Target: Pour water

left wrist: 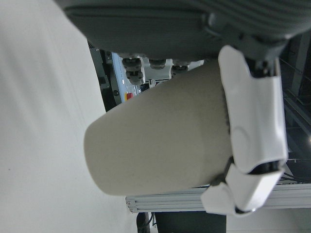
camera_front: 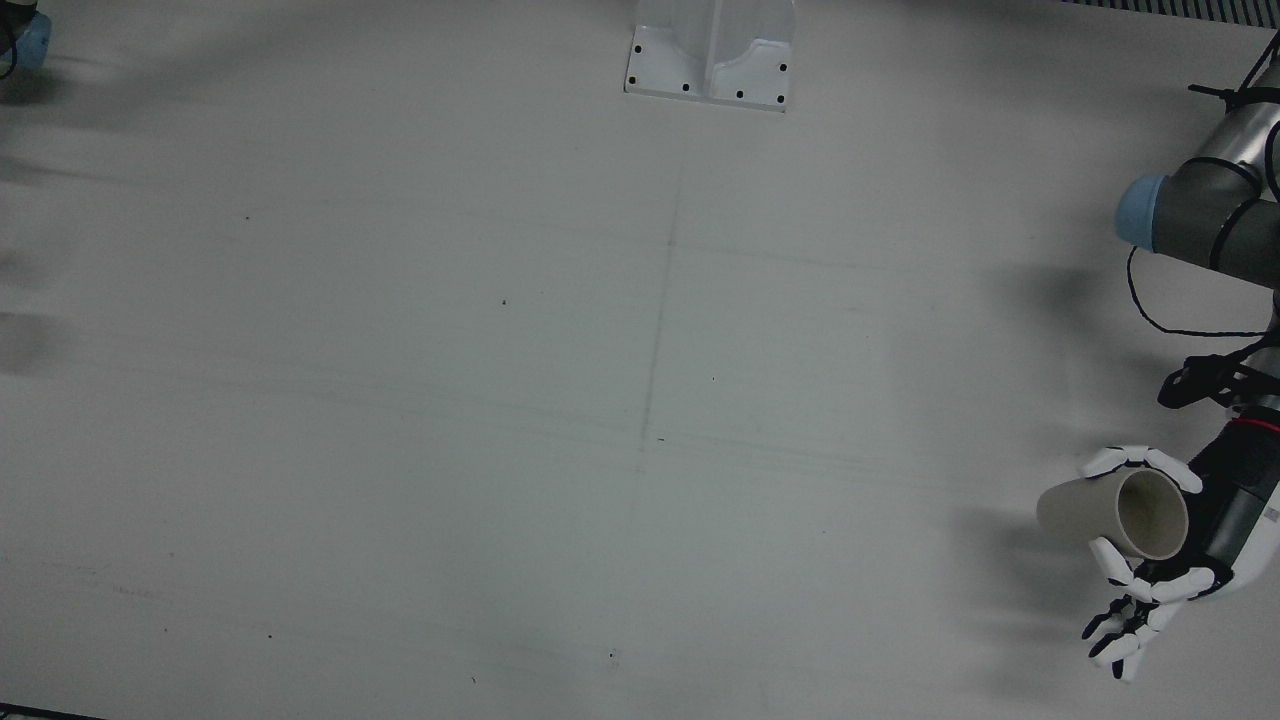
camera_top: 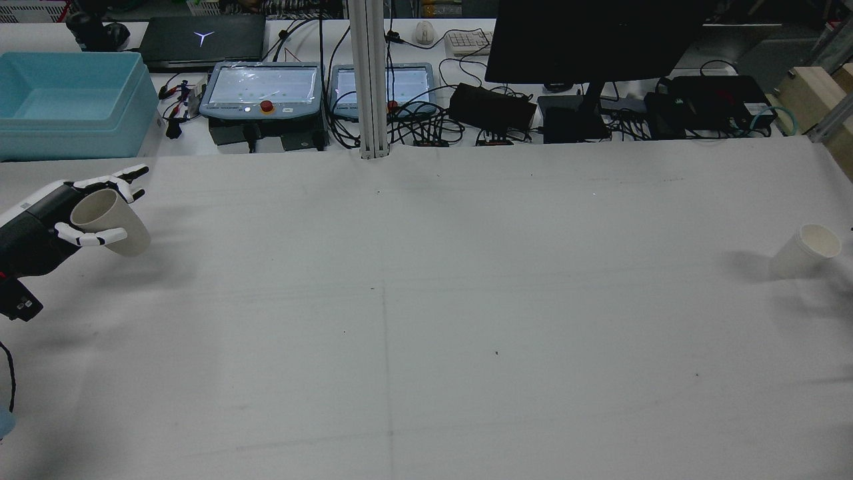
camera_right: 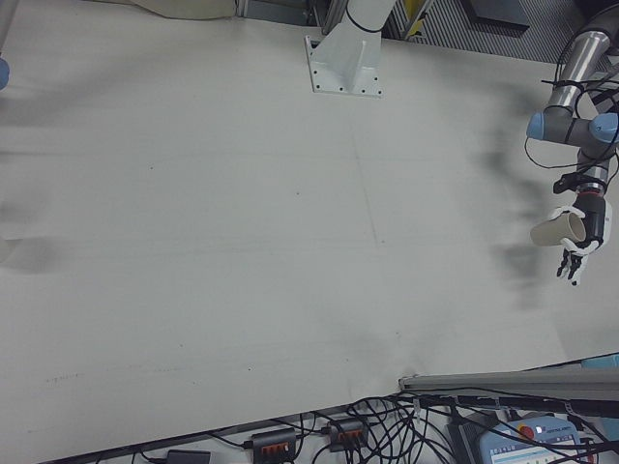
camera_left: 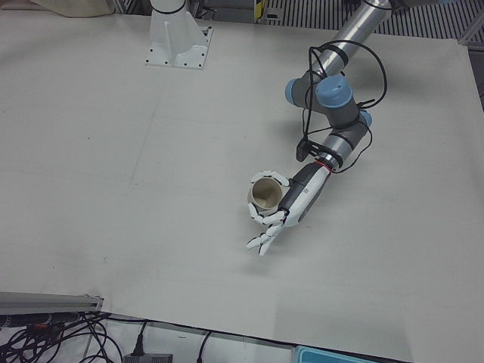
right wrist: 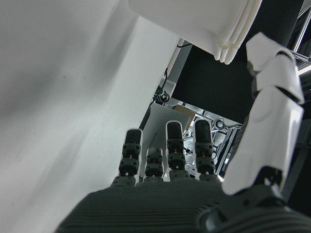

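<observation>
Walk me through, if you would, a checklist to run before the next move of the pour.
1. Left robot hand shut on the beige cup: ok.
2. Beige cup clear of the table: ok, held aloft and tilted.
3. Water in the beige cup: cannot tell; none shows inside.
4. White cup in place on the table: ok, on the robot's right side.
5. Right robot hand holding the white cup: not ok, its fingers are open beside it.
6. Cups near enough to pour: not ok, they are at opposite sides of the table.
</observation>
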